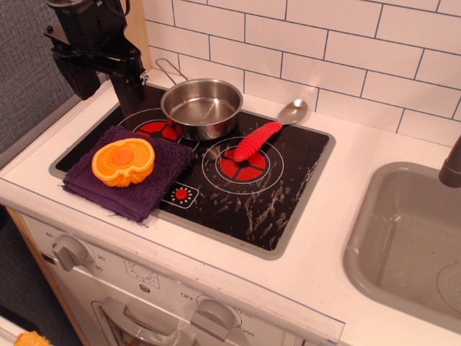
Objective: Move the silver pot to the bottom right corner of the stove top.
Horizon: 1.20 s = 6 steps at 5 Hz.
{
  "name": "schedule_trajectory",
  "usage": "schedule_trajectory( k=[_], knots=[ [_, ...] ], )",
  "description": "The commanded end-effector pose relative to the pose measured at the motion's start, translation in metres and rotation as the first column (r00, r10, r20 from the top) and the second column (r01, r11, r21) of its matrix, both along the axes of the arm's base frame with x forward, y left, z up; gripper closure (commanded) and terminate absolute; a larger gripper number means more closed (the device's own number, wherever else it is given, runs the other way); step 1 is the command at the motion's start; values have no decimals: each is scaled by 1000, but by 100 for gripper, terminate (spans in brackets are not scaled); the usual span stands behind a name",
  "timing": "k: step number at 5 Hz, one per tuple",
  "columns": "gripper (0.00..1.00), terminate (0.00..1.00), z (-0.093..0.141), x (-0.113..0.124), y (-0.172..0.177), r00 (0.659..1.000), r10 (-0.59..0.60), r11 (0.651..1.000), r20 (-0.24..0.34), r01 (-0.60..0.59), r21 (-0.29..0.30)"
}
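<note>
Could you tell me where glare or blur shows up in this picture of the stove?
In the observation.image view, the small shiny steel pot carries bright highlights on its rim and inner wall; the flat black glass stove top shows white scuff marks, not glare; the black gripper is dark, so its jaws are hard to read; the picture is slightly soft but not motion-blurred.

A shiny silver pot (202, 107) is gleaming on the black glass stove top (288, 194), which is showing a grey rim, red-and-white ringed burners and white scuffs. A silver spoon with a red handle (261, 139) is catching light. An orange toy (123, 161) is glowing against a dark purple cloth (144, 189). The white counter (338, 259) is meeting white tiles (338, 43) and a grey sink (403, 245).
</note>
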State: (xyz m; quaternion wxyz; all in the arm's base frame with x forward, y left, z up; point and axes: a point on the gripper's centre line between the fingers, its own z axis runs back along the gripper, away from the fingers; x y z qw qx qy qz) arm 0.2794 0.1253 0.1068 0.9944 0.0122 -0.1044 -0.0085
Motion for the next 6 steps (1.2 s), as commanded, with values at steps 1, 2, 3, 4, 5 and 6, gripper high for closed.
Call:
schedule_trajectory(
  k=[1,2,3,4,5,6],
  knots=[
    [0,0,0,0,0,1000,0,1000,0,0,0],
    [0,0,-7,31,-17,999,-8,1000,44,7,4],
    [0,0,-23,66,-39,999,-30,1000,39,30,7],
    [0,0,-35,95,-60,997,-75,997,33,74,33],
    [0,0,-44,117,-72,996,-87,996,30,86,38],
    [0,0,-51,124,-74,997,-79,996,22,78,35]
  ],
)
